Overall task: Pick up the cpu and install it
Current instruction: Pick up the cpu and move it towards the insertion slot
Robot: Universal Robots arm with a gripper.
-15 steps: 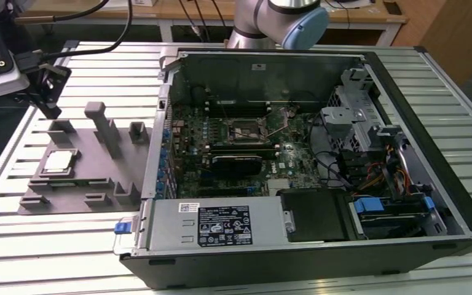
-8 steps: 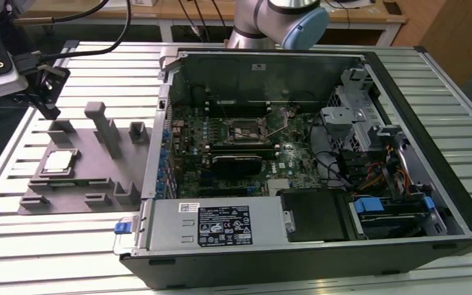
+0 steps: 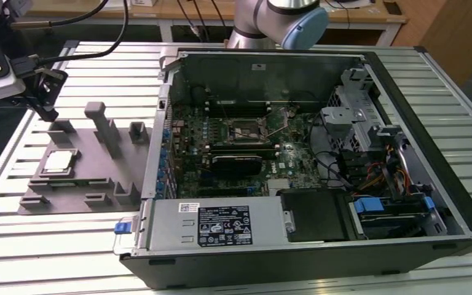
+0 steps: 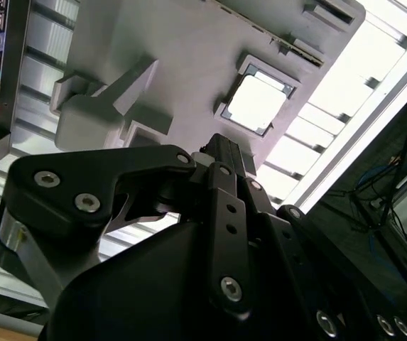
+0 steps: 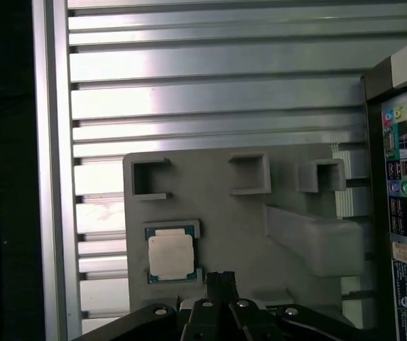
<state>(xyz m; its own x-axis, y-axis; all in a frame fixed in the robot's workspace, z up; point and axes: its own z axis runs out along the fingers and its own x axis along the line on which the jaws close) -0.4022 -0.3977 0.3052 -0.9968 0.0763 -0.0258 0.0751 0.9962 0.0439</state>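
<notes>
The gripper (image 3: 49,114) hangs in the upper left of the exterior view, over the far end of the grey fixture (image 3: 88,184). Its two black fingers are pressed together with nothing between them. In both wrist views the tips (image 5: 219,278) (image 4: 221,142) look closed and empty.

The cpu (image 3: 58,161) lies flat in a shallow square pocket of the fixture, silver top up, lower in the frame than the gripper and apart from it. In the first wrist view the cpu (image 5: 170,254) sits just beside the fingertips in the picture, with a thin dark border around it. In the second wrist view the cpu (image 4: 258,103) glares white.

The pocket is near the fixture's outer edge. Beyond that edge is a strip of the slatted table (image 3: 7,184), then the table's rim. Nothing stands over the cpu. A tall post (image 3: 96,123) and a shorter block (image 3: 138,132) rise from the fixture on the side nearer the case (image 3: 432,110).

The case lies open on the exterior view's right, close against the fixture. The socket (image 3: 248,130) is near the middle of the board, walled in by the case's sides, with cables to its right.
</notes>
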